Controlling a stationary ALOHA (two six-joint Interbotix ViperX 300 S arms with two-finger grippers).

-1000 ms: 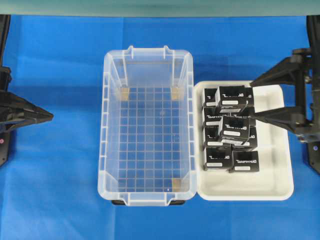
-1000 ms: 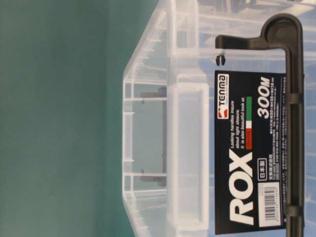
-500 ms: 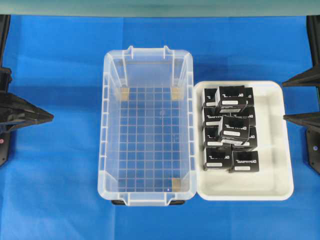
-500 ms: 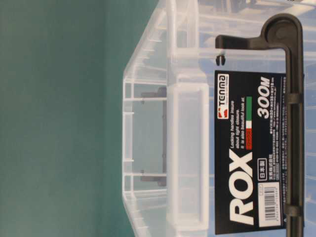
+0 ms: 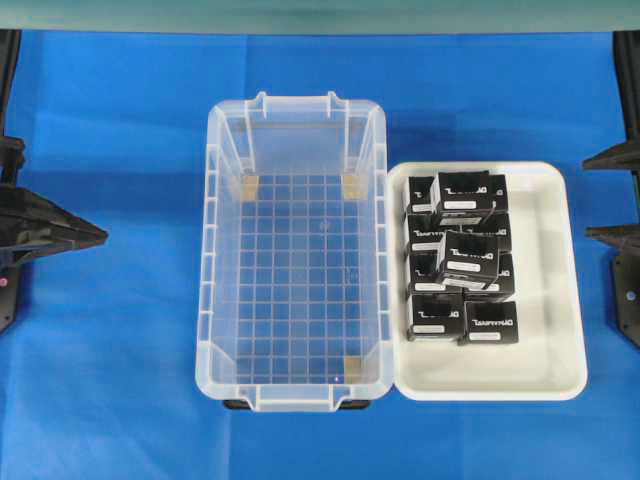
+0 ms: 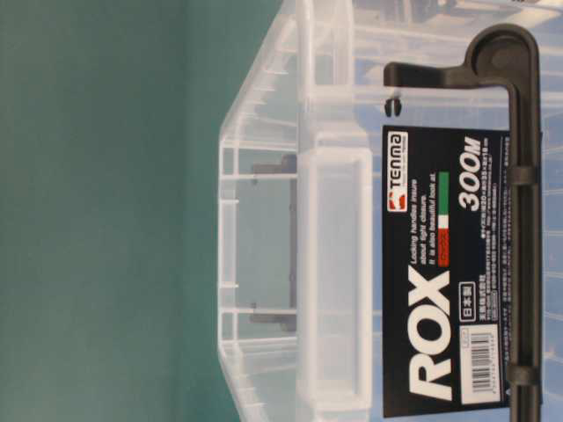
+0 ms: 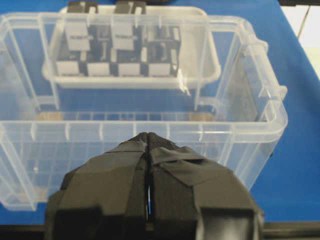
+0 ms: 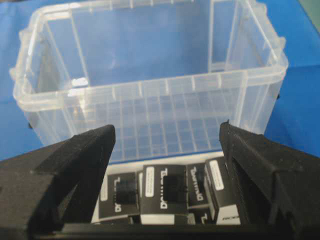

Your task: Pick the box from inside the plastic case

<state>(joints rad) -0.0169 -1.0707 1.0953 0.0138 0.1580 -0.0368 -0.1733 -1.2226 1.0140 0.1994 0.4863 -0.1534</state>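
Since the case (image 5: 297, 255) holds no box, we risk idling: right claw (image 8: 165, 150) gapes empty, left claw (image 7: 148, 150) pinched shut on nothing.

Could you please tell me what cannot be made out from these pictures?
- Number of black cartons in the white tray: stacked, lower ones hidden in the overhead view.
- Carton lettering: too small.
- Right gripper: cut off by the overhead frame's edge.
- Plastic case interior at table level: label blocks it.

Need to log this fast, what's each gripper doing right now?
Left gripper: shut, holding nothing.
Right gripper: open, holding nothing.
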